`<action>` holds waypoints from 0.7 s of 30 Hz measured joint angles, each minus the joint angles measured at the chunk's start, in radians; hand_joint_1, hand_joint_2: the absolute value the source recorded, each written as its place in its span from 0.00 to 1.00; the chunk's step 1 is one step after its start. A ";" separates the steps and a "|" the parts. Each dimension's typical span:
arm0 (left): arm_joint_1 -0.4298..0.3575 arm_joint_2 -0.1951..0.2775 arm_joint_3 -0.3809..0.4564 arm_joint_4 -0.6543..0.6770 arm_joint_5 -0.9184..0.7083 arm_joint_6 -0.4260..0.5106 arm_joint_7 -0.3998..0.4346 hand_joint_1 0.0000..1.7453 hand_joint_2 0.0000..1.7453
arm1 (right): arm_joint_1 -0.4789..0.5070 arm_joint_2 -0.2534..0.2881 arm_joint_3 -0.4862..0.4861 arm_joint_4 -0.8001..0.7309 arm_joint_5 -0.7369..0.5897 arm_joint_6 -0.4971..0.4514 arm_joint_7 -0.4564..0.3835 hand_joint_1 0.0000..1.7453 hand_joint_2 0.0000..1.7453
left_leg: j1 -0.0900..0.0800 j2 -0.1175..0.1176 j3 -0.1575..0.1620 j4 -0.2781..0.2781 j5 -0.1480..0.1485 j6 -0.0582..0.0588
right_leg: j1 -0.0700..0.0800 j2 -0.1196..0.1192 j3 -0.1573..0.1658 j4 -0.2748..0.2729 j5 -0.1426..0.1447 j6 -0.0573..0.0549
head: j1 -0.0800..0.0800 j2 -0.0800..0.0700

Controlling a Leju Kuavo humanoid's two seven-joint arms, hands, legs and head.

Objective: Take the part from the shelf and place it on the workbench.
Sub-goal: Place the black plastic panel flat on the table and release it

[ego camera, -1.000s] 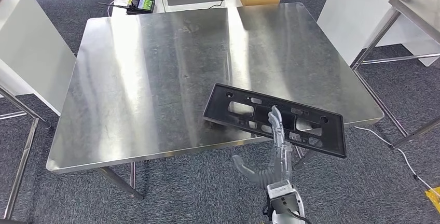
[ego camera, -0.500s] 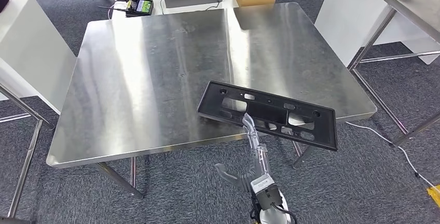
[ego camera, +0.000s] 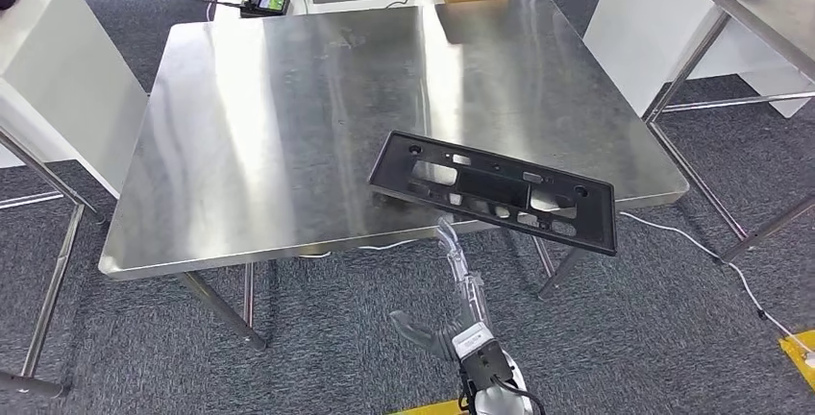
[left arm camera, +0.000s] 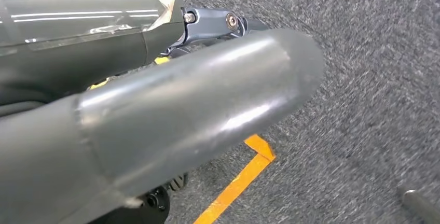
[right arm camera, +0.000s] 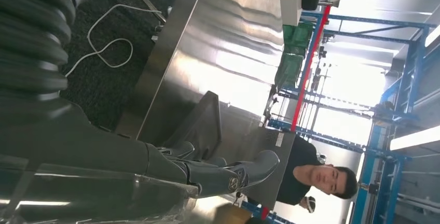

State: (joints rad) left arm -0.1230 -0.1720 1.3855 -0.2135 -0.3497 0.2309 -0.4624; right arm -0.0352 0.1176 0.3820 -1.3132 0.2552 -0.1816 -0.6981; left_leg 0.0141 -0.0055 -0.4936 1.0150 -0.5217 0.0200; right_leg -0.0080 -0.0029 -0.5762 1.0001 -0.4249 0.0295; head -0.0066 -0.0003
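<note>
Part [ego camera: 495,194] lies at the workbench's [ego camera: 288,127] near-right edge, one end overhanging; my right hand [ego camera: 459,290], fingers spread, holds nothing, so placement appears done; left hand's open.

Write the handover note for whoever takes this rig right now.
Right hand: open, fingers stretched out, below the near edge of the workbench, touching nothing.
Left hand: hanging over the floor; open.
Part: black frame at the workbench's near right edge, its right end jutting past the edge.
Done: part is out of the hand and on the bench.
Left: check it sits steady, perhaps nudge it further in.
</note>
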 joint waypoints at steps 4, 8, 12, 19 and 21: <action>-0.001 -0.005 0.000 0.000 -0.003 -0.001 0.000 0.00 0.00 | 0.000 0.000 0.000 0.010 0.005 -0.002 0.000 0.00 1.00 | -0.005 0.008 -0.032 -0.006 0.031 0.035 | 0.001 0.001 -0.049 0.077 -0.057 0.007 | 0.003 0.000; -0.002 -0.004 0.000 -0.001 -0.015 -0.008 0.005 0.00 0.00 | 0.005 0.001 -0.006 0.035 0.042 -0.016 0.000 0.00 1.00 | -0.013 0.010 -0.090 -0.004 0.074 0.047 | -0.001 0.001 -0.105 0.293 -0.165 -0.001 | 0.006 0.000; -0.002 -0.006 -0.002 -0.001 -0.020 -0.009 0.015 0.00 0.00 | 0.005 0.009 -0.018 0.066 0.049 -0.015 0.000 0.00 0.00 | -0.023 0.010 -0.131 -0.004 0.113 0.044 | 0.014 0.000 0.070 0.083 -0.107 -0.002 | 0.006 0.000; -0.002 -0.010 -0.008 -0.002 -0.037 0.005 0.029 0.00 0.00 | -0.026 0.042 -0.069 0.194 0.025 -0.008 -0.001 0.00 0.00 | -0.013 0.009 -0.165 0.043 0.076 0.000 | 0.006 -0.005 0.106 -0.057 -0.064 -0.051 | 0.002 0.000; -0.001 -0.010 -0.012 -0.002 -0.047 0.005 0.033 0.00 0.00 | -0.046 0.054 -0.092 0.267 0.014 -0.031 0.000 0.00 0.00 | -0.005 0.006 -0.192 0.159 -0.031 -0.015 | 0.004 -0.006 0.082 -0.056 -0.041 -0.057 | -0.001 0.000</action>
State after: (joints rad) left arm -0.1244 -0.1823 1.3732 -0.2152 -0.3966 0.2363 -0.4299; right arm -0.0810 0.1715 0.2904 -1.0462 0.2689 -0.2129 -0.6982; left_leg 0.0094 0.0007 -0.6859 1.1743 -0.5523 0.0048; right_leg -0.0036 -0.0093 -0.4940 0.9445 -0.4664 -0.0279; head -0.0073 -0.0004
